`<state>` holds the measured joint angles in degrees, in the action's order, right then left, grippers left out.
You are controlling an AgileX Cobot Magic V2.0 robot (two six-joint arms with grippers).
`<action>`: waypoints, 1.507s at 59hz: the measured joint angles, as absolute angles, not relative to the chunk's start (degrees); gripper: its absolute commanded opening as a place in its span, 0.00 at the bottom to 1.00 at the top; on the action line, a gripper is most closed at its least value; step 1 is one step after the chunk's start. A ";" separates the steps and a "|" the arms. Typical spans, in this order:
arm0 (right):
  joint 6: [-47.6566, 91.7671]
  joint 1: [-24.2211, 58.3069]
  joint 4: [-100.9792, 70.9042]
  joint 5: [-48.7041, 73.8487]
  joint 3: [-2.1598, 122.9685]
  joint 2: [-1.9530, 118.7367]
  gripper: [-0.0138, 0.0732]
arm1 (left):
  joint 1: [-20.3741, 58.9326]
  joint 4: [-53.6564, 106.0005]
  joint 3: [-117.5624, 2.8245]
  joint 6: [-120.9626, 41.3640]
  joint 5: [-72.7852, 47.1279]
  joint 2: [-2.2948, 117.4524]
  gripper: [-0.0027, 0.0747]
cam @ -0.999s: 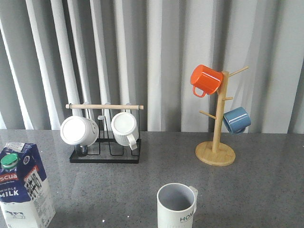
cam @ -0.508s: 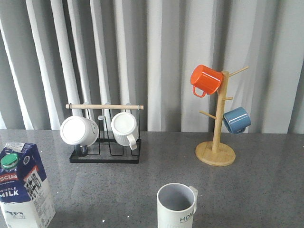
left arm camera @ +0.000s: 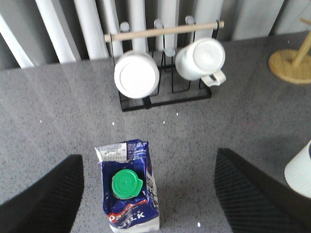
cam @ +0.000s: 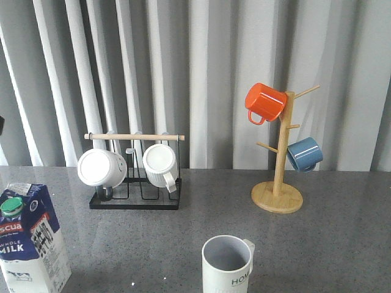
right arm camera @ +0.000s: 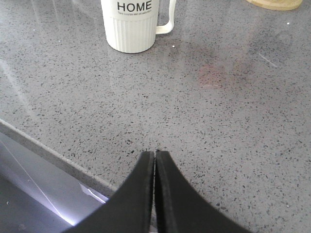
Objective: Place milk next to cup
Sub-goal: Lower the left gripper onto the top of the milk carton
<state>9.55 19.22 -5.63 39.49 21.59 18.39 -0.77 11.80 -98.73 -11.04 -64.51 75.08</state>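
The milk [cam: 27, 241], a blue and white carton with a green cap, stands upright at the table's front left. It also shows in the left wrist view [left arm camera: 129, 191]. My left gripper [left arm camera: 148, 194] hovers above it, open wide, with one finger on each side and clear of the carton. The cup [cam: 227, 264], an off-white ribbed mug lettered "HOME", stands at front centre and shows in the right wrist view [right arm camera: 132, 24]. My right gripper [right arm camera: 155, 155] is shut and empty, low near the table's front edge, well short of the cup.
A black wire rack [cam: 135, 198] with a wooden bar holds two plain white mugs at back left. A wooden mug tree [cam: 278, 195] with an orange mug [cam: 264, 102] and a blue mug [cam: 303, 154] stands at back right. Curtains hang behind the table.
The table's objects have not moved. A dark shape has come into the far left edge of the front view.
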 measured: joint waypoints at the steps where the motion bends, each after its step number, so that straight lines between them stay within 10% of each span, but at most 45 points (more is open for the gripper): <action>1: 9.55 19.22 -5.63 39.47 21.59 18.39 0.15 | -0.77 11.81 -99.21 -11.04 -65.11 75.86 0.74; 89: 9.55 19.22 -5.63 39.47 21.57 18.39 0.15 | -0.77 7.19 -102.02 -5.33 -72.47 97.76 0.74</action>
<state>9.55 19.22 -5.63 39.47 21.57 18.39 -0.77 7.19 -102.02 -5.33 -72.47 97.76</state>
